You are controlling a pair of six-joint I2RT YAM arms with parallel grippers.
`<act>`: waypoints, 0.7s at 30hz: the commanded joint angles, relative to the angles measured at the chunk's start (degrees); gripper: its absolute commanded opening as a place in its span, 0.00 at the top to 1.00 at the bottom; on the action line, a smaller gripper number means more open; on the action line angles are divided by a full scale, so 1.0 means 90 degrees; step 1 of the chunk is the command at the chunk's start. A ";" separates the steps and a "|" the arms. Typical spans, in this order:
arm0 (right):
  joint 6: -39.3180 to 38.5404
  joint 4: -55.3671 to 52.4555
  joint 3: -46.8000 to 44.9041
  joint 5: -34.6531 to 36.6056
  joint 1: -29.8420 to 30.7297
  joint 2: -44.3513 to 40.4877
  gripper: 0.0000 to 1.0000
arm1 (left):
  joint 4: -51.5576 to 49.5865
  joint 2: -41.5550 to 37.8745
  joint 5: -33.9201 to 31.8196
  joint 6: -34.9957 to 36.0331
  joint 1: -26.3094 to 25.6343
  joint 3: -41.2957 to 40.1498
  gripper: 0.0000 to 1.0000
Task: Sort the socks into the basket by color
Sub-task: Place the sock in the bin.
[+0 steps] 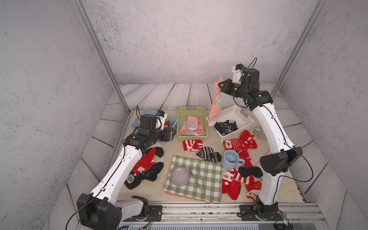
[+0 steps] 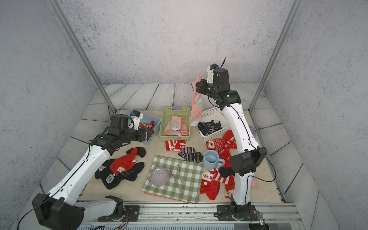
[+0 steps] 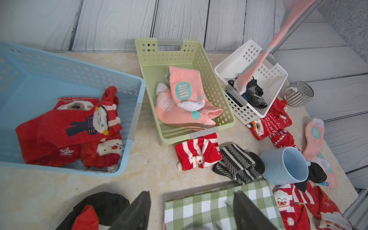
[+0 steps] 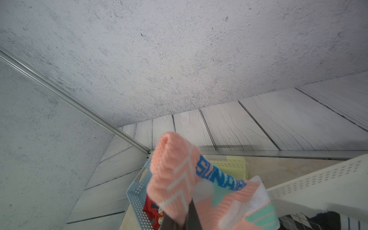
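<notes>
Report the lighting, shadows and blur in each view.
In both top views, even light, only faint shadows beneath the blue mug, no glare; in the left wrist view, the green basket sharp but the hanging pink sock smeared; in the right wrist view, that sock sits close to the lens and looks soft, the wall behind clearer.

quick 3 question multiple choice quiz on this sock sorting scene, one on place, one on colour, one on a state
1. The basket holding black socks is: A blue B green C white
2. The hanging sock in the right pincer is: A red B pink C black
3. The left pincer is: A open and empty B shut on a red sock C shut on a black sock

Answers: C, the black socks lie in the white basket; B, it is pink with teal patches; A, its fingers stand apart with nothing between them.
</notes>
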 commanded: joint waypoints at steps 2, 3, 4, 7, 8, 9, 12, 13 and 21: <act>0.0177 0.0422 0.0325 -0.0270 0.0278 0.0237 1.00 | -0.0090 -0.0194 -0.0130 0.0020 0.0047 -0.0091 0.32; 0.0232 0.0454 0.0397 -0.0326 0.0312 0.0325 1.00 | -0.0116 -0.0214 -0.0159 0.0032 0.0047 -0.0091 0.32; 0.0262 0.0461 0.0499 -0.0363 0.0346 0.0409 1.00 | -0.0135 -0.0226 -0.0176 0.0033 0.0047 -0.0086 0.32; 0.0234 0.0510 0.0763 -0.0389 0.0490 0.0637 1.00 | -0.0182 -0.0265 -0.0235 0.0036 0.0047 -0.0101 0.31; 0.0270 0.0555 0.0812 -0.0415 0.0519 0.0721 1.00 | -0.0194 -0.0265 -0.0246 0.0038 0.0047 -0.0101 0.31; 0.0356 0.0571 0.0883 -0.0476 0.0528 0.0818 1.00 | -0.0205 -0.0265 -0.0256 0.0033 0.0047 -0.0097 0.31; 0.0428 0.0600 0.1030 -0.0535 0.0599 0.1004 1.00 | -0.0268 -0.0270 -0.0305 0.0041 0.0047 -0.0063 0.31; 0.0412 0.0617 0.1045 -0.0528 0.0616 0.1028 1.00 | -0.0277 -0.0285 -0.0322 0.0042 0.0047 -0.0069 0.31; 0.0399 0.0640 0.1089 -0.0468 0.0824 0.1774 1.00 | -0.0407 -0.0325 -0.0326 0.0099 0.0047 -0.0042 0.32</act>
